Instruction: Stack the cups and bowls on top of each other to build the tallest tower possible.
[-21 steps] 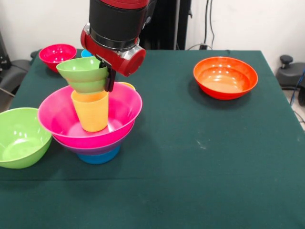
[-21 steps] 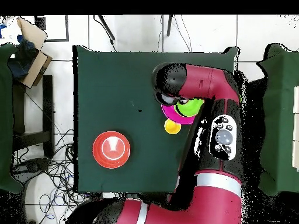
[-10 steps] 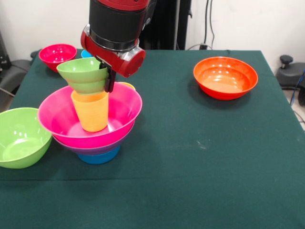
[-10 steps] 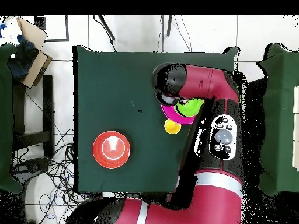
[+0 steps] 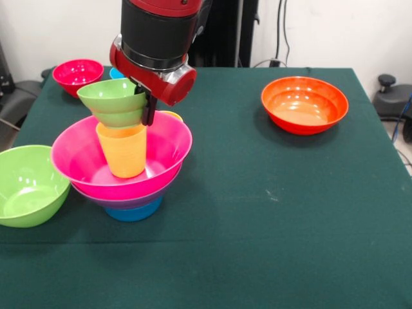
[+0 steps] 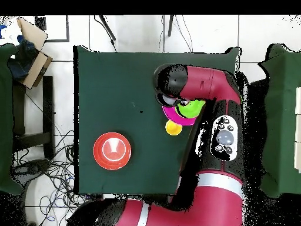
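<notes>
The tower (image 5: 125, 168) stands at the left of the counter (image 5: 257, 225) in the front view: a blue bowl (image 5: 133, 211) at the base, a purple bowl (image 5: 122, 201) showing as a thin rim above it, then the pink bowl (image 5: 158, 151), with an orange-yellow cup (image 5: 122, 151) standing upright inside the pink bowl. A small green bowl (image 5: 112, 102) sits on the cup's mouth, slightly tilted. The arm (image 5: 158, 38) comes down beside it, and the end effector (image 5: 148, 106) shows one dark finger (image 5: 149, 109) against the right wall of the small green bowl; the opposite finger is hidden, so whether it grips the bowl cannot be told. Compared with the frames from a second and half a second earlier, the arm housing and the small green bowl have not moved, and nor has the rest of the pile. The lime bowl (image 5: 26, 183) lies just beside the tower at the left edge, the red bowl (image 5: 77, 74) at the far left corner, with a sliver of a sky-blue cup (image 5: 116, 72) next to it, all unchanged. The orange bowl (image 5: 304, 104) rests well apart on the right, unchanged. In the overhead view the arm (image 6: 206, 88) covers most of the tower; only parts of the pink bowl (image 6: 171, 115), green bowl (image 6: 191, 107) and a yellow cup (image 6: 173, 127) show, with the orange bowl (image 6: 112, 150) apart from them.
</notes>
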Motion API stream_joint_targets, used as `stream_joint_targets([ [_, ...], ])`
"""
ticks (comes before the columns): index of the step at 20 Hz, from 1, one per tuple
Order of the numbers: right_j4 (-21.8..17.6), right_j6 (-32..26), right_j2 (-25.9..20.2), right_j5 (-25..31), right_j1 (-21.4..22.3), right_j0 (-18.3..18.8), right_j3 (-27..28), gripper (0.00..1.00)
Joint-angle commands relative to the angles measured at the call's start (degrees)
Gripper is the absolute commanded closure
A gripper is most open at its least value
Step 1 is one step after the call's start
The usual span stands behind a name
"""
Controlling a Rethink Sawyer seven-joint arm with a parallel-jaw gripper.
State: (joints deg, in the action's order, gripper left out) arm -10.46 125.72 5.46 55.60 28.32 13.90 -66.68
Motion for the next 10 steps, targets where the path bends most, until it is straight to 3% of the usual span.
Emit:
stream_joint_targets([
  [1,-5.0,-11.3,-5.3,0.9,-3.6,1.2,-0.6,1.00],
  [10,-5.3,-12.8,-5.5,1.7,-4.2,2.0,-0.4,1.00],
])
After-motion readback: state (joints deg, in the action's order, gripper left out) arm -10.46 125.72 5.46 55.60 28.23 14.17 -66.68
